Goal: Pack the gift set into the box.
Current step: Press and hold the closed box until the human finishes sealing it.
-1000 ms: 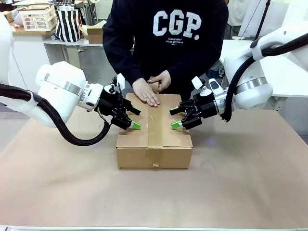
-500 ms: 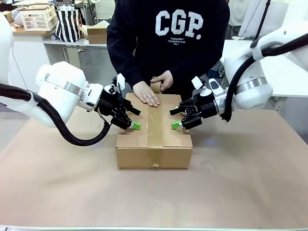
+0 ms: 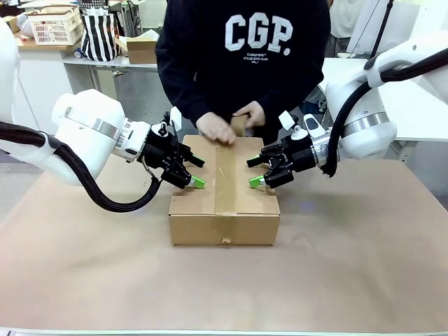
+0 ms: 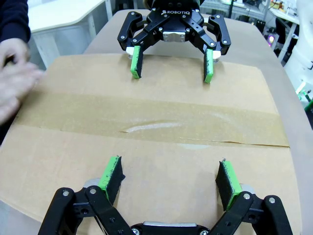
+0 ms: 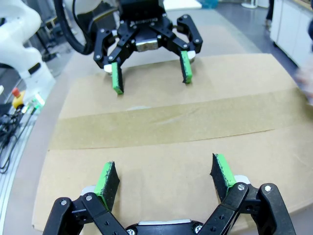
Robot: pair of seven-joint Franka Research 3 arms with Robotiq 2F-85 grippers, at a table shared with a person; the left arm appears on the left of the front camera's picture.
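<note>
**Box sealed with tape, both end effectors holding its flaps down**

Box (image 3: 224,189) sits in the middle of the counter (image 3: 364,266), a shallow brown carton with its top flaps shut and a strip of brown tape (image 3: 225,178) running along the centre seam and folding down over the near face. From the left wrist view the tape (image 4: 146,122) looks smooth, with one small glossy wrinkle near its middle.

On either side of that seam, the arms are in. The left end effector (image 3: 198,172) comes in low over the left flap, fingers spread wide apart, green pads (image 4: 111,172) down at the cardboard; whether they actually press on it I cannot tell. The right end effector (image 3: 255,171) mirrors it on the right flap, also spread open with nothing between its fingers. Each wrist camera catches the other one straight across the tape: the right end effector (image 4: 171,61) facing the left, the left end effector (image 5: 150,73) facing the right.

At the far edge of the box, the person in a dark sweatshirt (image 3: 245,49) stands close against the counter. Both of the person's hands (image 3: 217,128) are together at the far end of the tape, blurred, so what they grip there is not clear.
</note>
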